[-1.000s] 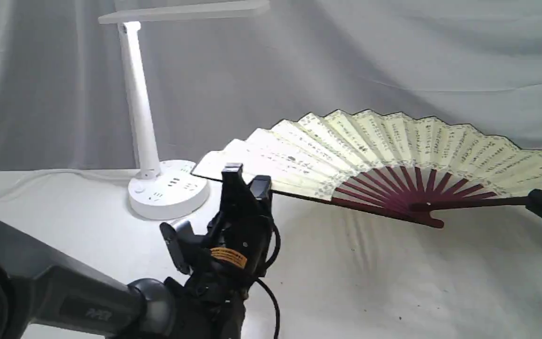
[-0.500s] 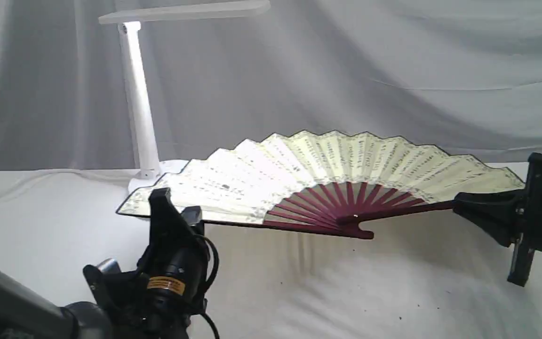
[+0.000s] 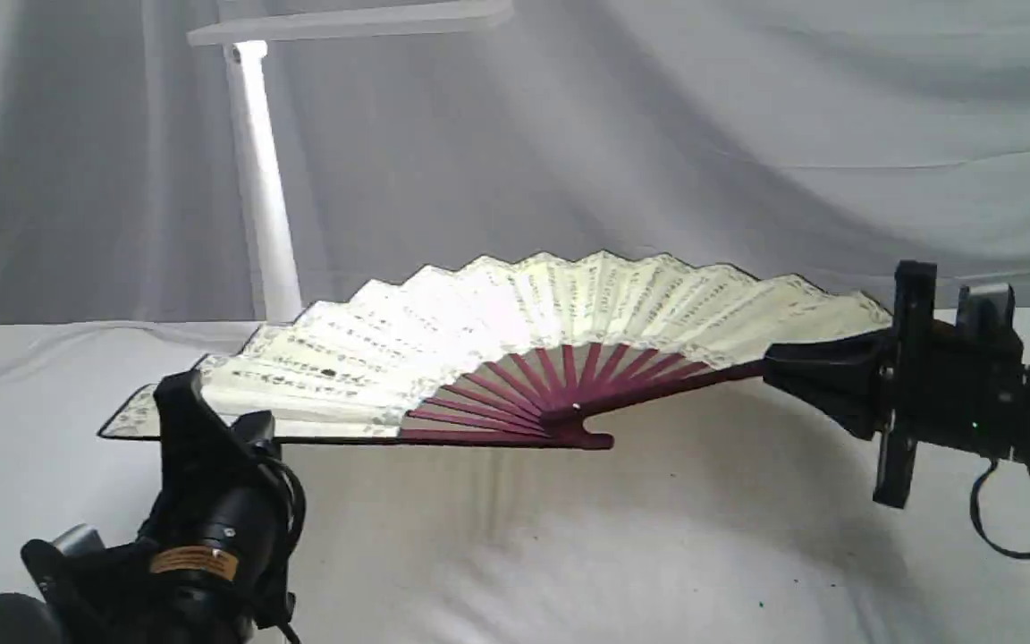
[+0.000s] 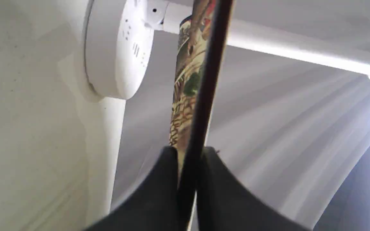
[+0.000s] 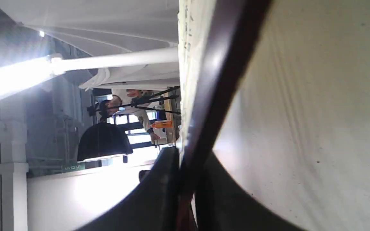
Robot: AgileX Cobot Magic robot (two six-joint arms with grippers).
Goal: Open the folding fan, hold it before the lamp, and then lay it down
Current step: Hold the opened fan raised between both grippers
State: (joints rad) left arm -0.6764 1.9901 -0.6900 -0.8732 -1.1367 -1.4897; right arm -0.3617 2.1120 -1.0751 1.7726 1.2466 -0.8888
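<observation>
Stretching fully open, the fan [image 3: 515,309] hangs low over the white tablecloth [image 3: 622,555], tilted nearly flat, its cream pleated leaf with black script facing up and its dark red ribs [image 3: 573,394] meeting at the pivot on the near side. The left gripper [image 3: 215,420] is clenched on the fan's left outer stick; the left wrist view shows both fingers [image 4: 162,179] pinching that dark stick. The right gripper [image 3: 779,367] is clamped on the right outer stick. The white lamp [image 3: 260,197] stands behind the fan's left half, its base hidden by the leaf in the exterior view, its light bar overhead, before a grey backdrop [image 3: 747,134].
</observation>
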